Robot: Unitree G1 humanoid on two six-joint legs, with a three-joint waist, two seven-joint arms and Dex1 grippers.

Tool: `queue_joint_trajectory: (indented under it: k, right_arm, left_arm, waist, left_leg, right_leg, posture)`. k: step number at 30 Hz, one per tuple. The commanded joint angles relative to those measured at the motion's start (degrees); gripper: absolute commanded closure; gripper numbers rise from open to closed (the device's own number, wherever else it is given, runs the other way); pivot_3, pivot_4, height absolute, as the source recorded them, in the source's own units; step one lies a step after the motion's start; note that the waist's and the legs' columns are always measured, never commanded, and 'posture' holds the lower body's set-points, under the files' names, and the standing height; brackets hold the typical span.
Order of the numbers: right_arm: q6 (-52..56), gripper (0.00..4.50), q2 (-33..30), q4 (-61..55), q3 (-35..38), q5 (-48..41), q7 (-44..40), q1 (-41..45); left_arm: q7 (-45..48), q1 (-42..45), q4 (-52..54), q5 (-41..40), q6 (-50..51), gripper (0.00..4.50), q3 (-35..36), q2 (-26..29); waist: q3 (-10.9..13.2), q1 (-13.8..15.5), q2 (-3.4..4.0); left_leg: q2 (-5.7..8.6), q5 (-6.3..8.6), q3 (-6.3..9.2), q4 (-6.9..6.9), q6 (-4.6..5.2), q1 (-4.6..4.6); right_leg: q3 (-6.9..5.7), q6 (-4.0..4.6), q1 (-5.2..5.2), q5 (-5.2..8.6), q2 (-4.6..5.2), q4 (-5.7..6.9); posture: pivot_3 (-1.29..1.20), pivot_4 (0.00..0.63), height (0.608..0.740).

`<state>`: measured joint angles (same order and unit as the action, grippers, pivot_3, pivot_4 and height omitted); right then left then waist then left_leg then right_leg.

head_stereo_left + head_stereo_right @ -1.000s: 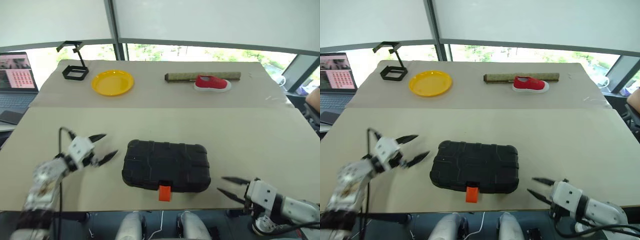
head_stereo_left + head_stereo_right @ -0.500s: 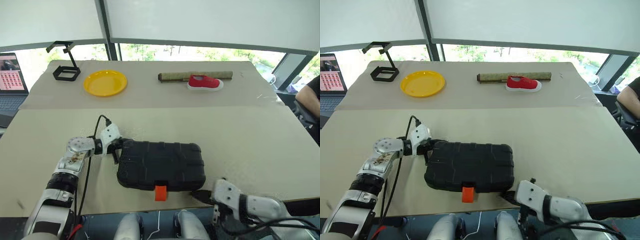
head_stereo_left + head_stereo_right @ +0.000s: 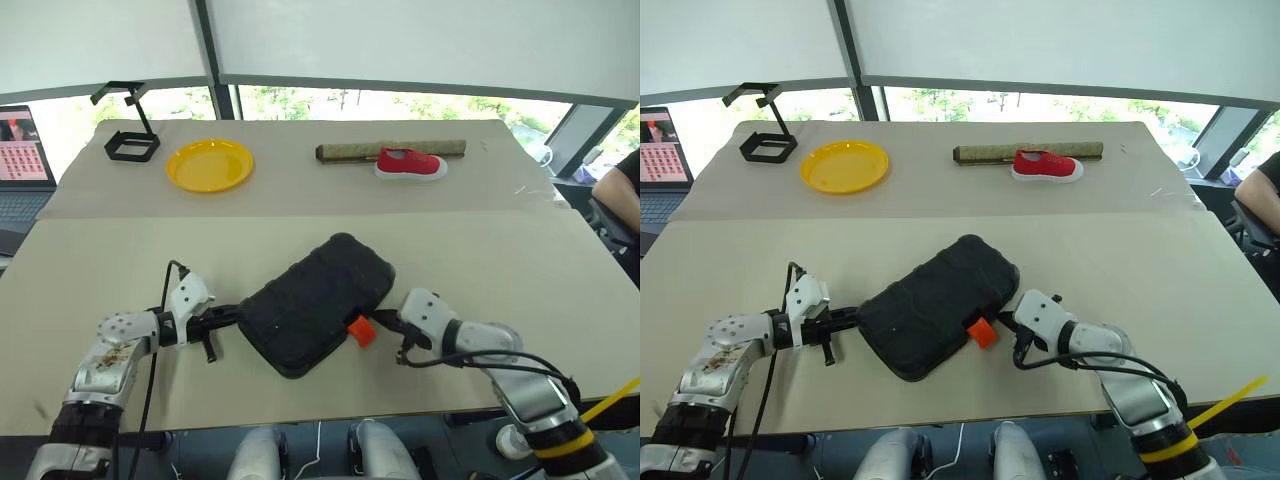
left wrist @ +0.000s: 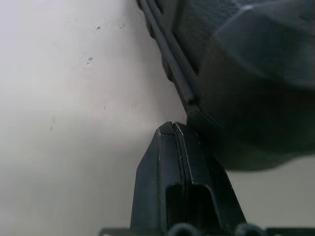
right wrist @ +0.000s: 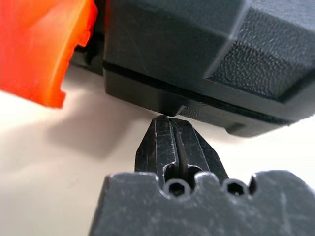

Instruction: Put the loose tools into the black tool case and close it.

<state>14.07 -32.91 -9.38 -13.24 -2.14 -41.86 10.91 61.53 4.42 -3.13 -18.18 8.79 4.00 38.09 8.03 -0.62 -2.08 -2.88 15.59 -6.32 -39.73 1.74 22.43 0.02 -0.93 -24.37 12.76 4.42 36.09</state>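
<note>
latch (image 5: 42, 46) beside closed right gripper (image 5: 170, 123).

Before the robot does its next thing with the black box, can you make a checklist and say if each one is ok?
1. Case lid down: ok, looks shut.
2. Orange latch snapped: cannot tell.
3. Case straight on the table: not ok, it lies slanted.
4. Left gripper at the case's end, jaws shut: ok.
5. Right gripper beside the latch, jaws shut: ok.
6. Tools inside: cannot tell with the lid down.
</note>
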Motion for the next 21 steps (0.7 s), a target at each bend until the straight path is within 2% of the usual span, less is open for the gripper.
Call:
queue_joint_trajectory:
  k: [1,7,10,14,18,21]
  right_arm:
    - [-4.2,4.50,0.7,2.8,0.6,0.5,-0.5,2.9]
    - [-5.0,4.50,-1.4,1.7,5.1,-2.2,-2.3,0.1]
    - [-1.8,4.50,-4.5,-5.7,8.8,-7.4,-5.9,-6.2]
    - [3.2,4.50,-7.2,-14.0,10.7,-11.9,-7.8,-11.9]
    - [7.9,4.50,-8.0,-19.9,10.1,-13.3,-7.0,-14.8]
    - [9.6,4.50,-6.4,-21.5,8.8,-12.7,-4.9,-14.7]
  left_arm:
    - [-3.2,-2.5,7.1,-3.0,2.9,4.45,2.8,-0.5]
    - [-5.7,0.6,12.3,-11.8,10.9,4.45,8.6,-0.7]
    - [-3.0,7.2,12.9,-15.6,14.4,4.45,8.4,1.2]
    - [0.3,15.1,12.5,-12.9,15.0,4.45,1.4,1.9]
    - [3.4,24.0,8.5,-8.5,13.5,4.45,-8.1,-1.8]
    - [5.5,28.6,4.0,-5.0,12.6,4.45,-14.6,-5.6]
  waist:
    - [0.0,0.1,0.02]
    - [0.0,0.4,0.02]
    - [0.0,1.1,0.03]
    - [0.0,1.3,0.05]
    - [0.0,1.2,0.05]
    - [0.0,1.1,0.04]
  left_leg:
    - [0.00,0.00,0.00,0.00,0.00,0.00]
    - [0.00,0.00,0.02,-0.02,0.00,0.01]
    - [0.05,0.00,0.03,0.00,0.00,0.02]
    - [0.10,0.00,0.01,-0.01,0.00,0.00]
    - [0.17,0.00,-0.02,-0.02,0.00,-0.04]
    - [0.18,0.00,-0.03,-0.02,0.00,-0.03]
  right_leg:
    - [0.00,0.00,0.01,0.00,0.01,0.00]
    - [-0.01,-0.04,0.04,-0.02,0.03,0.00]
    - [-0.03,-0.06,0.07,-0.02,0.04,-0.02]
    - [-0.03,-0.07,0.13,-0.02,0.01,-0.07]
    - [0.03,-0.10,0.17,-0.02,-0.03,-0.09]
    - [0.08,-0.10,0.14,-0.02,-0.09,-0.08]
  posture:
    - [0.00,0.150,0.740]
    - [0.00,0.150,0.740]
    - [0.00,0.150,0.740]
    - [0.00,0.150,0.740]
    - [0.00,0.150,0.740]
    - [0.00,0.150,0.740]
